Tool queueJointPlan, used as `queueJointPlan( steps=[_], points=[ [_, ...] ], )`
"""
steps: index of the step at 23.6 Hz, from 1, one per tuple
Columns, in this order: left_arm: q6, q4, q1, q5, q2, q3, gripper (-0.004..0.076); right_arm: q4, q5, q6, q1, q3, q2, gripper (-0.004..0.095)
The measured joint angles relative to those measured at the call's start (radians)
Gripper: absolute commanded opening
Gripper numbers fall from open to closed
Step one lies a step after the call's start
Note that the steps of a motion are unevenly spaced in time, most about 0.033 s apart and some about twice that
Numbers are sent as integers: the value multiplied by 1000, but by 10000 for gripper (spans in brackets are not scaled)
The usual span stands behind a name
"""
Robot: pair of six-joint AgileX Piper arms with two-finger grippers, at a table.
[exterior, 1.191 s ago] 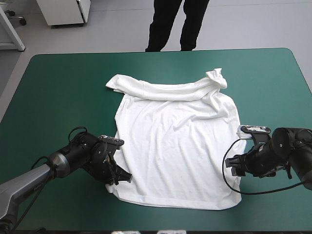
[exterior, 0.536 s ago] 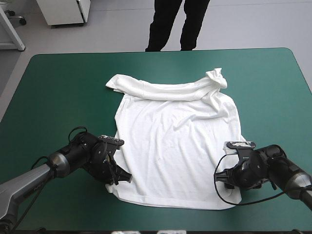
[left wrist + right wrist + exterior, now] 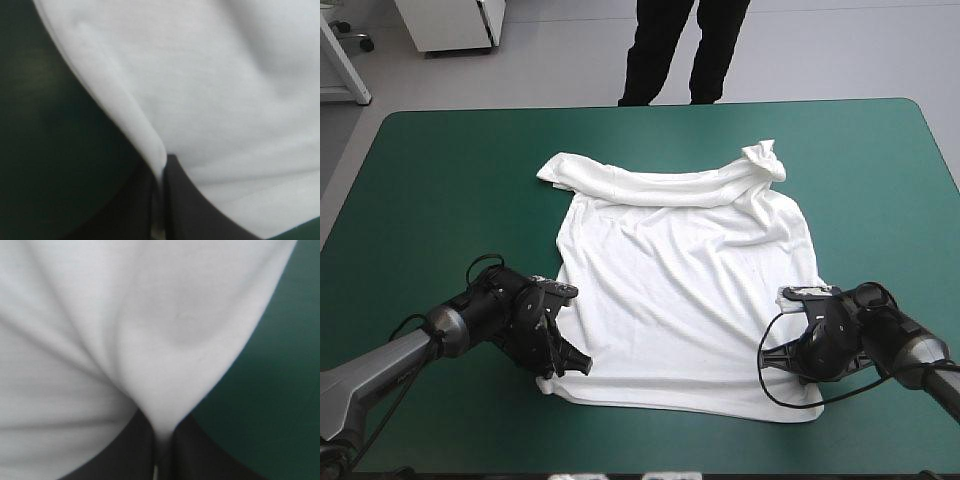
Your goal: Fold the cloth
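The left gripper (image 3: 161, 167) is all but shut, its two black fingers (image 3: 192, 215) meeting in a narrow arch with a fold of the white T-shirt (image 3: 685, 290) nipped between them, at the shirt's near-left hem corner. The right gripper (image 3: 161, 436) is in the same state, pinching a peak of fabric at the near-right side of the hem.

The T-shirt lies spread on the table (image 3: 920, 130), roughly central, hem toward the near edge. Its far end is rolled into a band, with a twisted knot of cloth at the far right. The teal-green cover (image 3: 440, 180) is bare to the left, right and far side of it.

There is one T-shirt and there are two grippers, one at each near corner.

From above, both pairs of fingertips are masked by the wrists. The collar and sleeves cannot be made out in the rolled band. In the wrist views the cloth runs off as a white field.
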Motion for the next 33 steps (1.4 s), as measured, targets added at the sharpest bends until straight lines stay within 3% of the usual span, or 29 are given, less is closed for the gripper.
queueJointPlan(
  steps=[4, 7, 13, 18, 25, 33],
  points=[
    [7, 36, 1, 0, 1, -82, -9, 43, -27, 1, 3, -78, -12, -17],
    [8, 55, 1, 25, -51, -216, -9, 9, 33, 1, 3, -222, -50, -17],
    [10, 187, 1, 141, -165, -641, -9, -47, 217, -48, 4, -668, -72, -17],
    [31, 354, 1, 134, -174, -916, -9, -103, 233, -114, 4, -1004, -72, -17],
    [113, 377, 1, -84, -176, -1116, -9, -183, 71, -216, 4, -1242, -73, -17],
    [161, 380, 1, -440, -180, -1245, -9, -202, -197, -314, 4, -1348, -73, -17]
  ],
)
